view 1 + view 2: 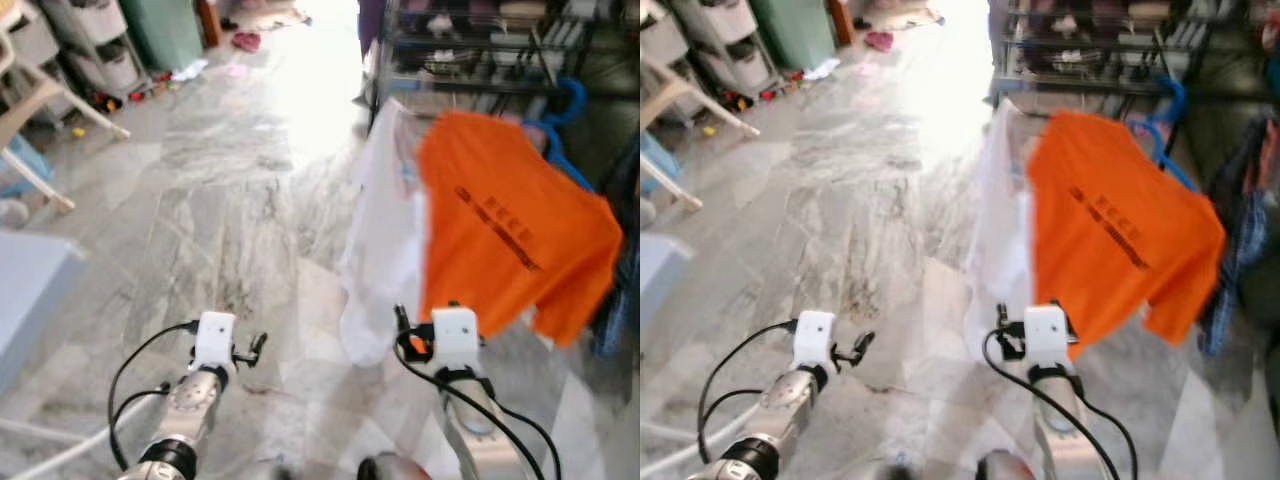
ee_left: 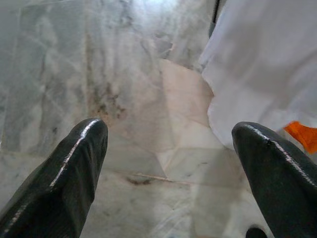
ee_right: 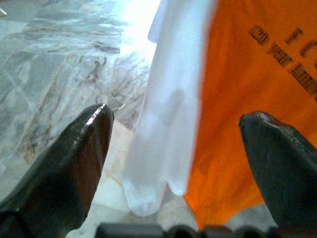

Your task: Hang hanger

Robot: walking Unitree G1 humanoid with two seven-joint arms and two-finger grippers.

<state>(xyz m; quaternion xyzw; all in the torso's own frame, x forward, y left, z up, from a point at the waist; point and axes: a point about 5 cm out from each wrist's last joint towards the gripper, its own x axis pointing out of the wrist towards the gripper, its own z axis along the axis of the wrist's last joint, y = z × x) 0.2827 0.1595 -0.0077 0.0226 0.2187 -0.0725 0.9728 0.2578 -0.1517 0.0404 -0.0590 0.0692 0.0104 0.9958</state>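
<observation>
At 1 o'clock, orange shirt (image 1: 515,230) hung beside white garment (image 1: 380,240), blue hanger (image 1: 565,105) behind at rack (image 1: 470,50). Right gripper (image 3: 185,163) fingers apart, facing both garments. Left gripper (image 2: 173,168) spread over marble floor (image 1: 230,220).

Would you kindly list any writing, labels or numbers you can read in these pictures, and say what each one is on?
Dark printed lines on the orange T-shirt: too blurred and cropped to read; single letters cannot be told for sure.
White garment beside it: no writing seen.
Nothing else carries legible text.
</observation>
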